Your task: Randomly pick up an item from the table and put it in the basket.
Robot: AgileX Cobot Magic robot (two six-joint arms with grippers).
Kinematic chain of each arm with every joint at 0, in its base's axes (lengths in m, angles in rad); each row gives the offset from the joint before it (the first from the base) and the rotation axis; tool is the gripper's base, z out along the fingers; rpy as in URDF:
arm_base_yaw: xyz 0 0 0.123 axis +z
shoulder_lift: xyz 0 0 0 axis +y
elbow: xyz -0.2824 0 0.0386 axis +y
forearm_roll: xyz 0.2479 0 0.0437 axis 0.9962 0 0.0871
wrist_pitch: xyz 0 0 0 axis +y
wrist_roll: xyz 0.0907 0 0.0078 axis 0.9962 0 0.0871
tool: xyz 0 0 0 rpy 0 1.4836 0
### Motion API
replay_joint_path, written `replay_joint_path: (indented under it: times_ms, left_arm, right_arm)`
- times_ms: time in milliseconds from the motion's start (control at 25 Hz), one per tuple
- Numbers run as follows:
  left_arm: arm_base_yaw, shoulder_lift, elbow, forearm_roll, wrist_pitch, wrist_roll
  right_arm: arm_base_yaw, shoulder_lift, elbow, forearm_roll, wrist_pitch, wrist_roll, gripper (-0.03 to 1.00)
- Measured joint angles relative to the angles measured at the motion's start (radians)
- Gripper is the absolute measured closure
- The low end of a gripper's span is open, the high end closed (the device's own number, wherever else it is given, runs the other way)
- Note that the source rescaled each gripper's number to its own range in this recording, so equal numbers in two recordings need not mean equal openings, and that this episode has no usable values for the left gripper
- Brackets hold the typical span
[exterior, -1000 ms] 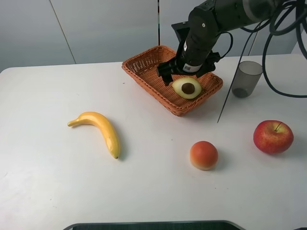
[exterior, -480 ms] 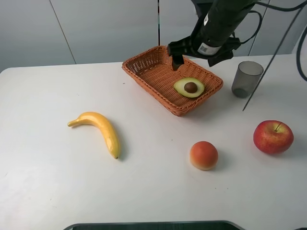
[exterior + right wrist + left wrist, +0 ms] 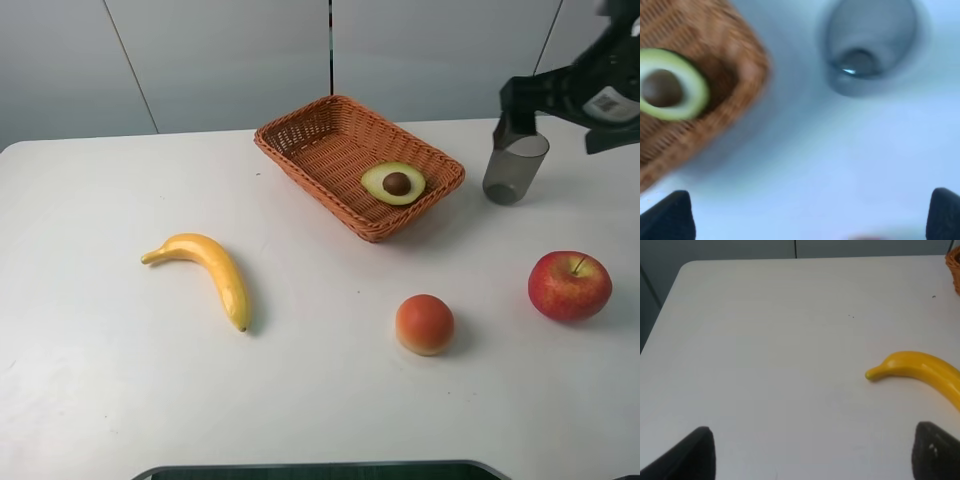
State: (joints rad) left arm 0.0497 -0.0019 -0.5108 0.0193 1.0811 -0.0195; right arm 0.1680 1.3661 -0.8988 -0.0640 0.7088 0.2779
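The halved avocado (image 3: 394,183) lies cut side up with its brown pit showing, inside the wicker basket (image 3: 322,139) near its right corner. In the right wrist view, which is blurred, the avocado (image 3: 671,84) lies in the basket (image 3: 730,60). My right gripper (image 3: 556,122) is open and empty, raised at the far right above the grey cup (image 3: 514,165), well clear of the basket. Its fingertips (image 3: 665,220) show wide apart. My left gripper (image 3: 812,455) is open and empty over the white table (image 3: 120,380), near the banana (image 3: 920,370). It is out of the exterior view.
A yellow banana (image 3: 205,265) lies left of centre. A round orange-red fruit (image 3: 425,323) and a red apple (image 3: 569,285) sit at the front right. The grey cup (image 3: 870,45) stands right of the basket, under the right gripper.
My right gripper has let go of the avocado, risen out of the basket and swung right to above the cup. The avocado stays in the basket.
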Motion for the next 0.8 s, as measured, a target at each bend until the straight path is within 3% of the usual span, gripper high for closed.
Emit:
replay_joint_path:
  times_ms: [320, 800]
  left_arm:
    - [0.000, 0.000, 0.000, 0.000, 0.000, 0.000]
    - [0.000, 0.000, 0.000, 0.000, 0.000, -0.003]
  right_arm:
    - [-0.228, -0.382, 0.144, 0.000, 0.134, -0.119, -0.03]
    - [-0.251, -0.911, 0.209, -0.006, 0.397, -0.189, -0.03]
